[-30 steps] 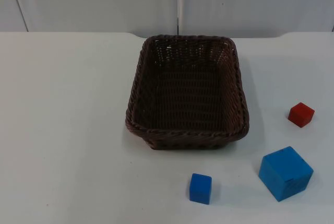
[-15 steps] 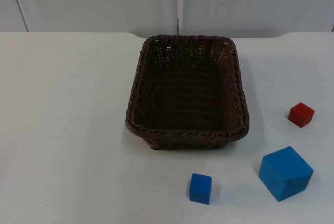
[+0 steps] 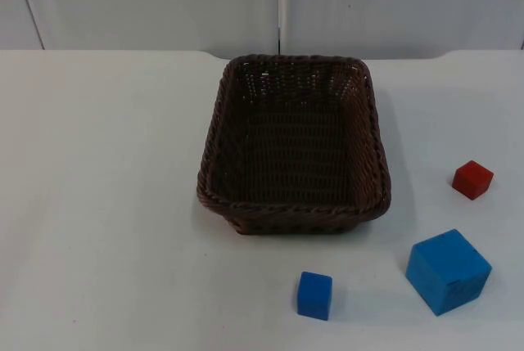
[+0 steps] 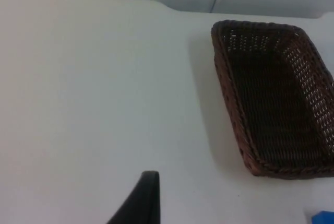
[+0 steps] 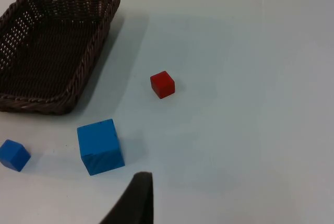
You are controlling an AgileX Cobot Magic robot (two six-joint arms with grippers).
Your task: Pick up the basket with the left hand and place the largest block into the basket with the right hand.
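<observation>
Brown woven basket [image 3: 293, 145] sits empty mid-table, with a large blue block [image 3: 448, 271], small blue block [image 3: 314, 294] and small red block [image 3: 472, 179] apart on the white table [image 3: 106, 204] nearby. Left gripper [image 4: 140, 203] hovers off the basket's left side, right gripper [image 5: 136, 203] near the large blue block; whether either is spread or pressed together cannot be told.

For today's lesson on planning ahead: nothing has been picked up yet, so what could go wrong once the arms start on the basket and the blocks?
1. Two blocks are blue: the right arm might take the small blue block instead of the large blue block.
2. The large block sits turned at an angle, so the fingers may close on its corners and slip.
3. The basket has a thick woven rim; a shallow grip could let it tilt.
</observation>
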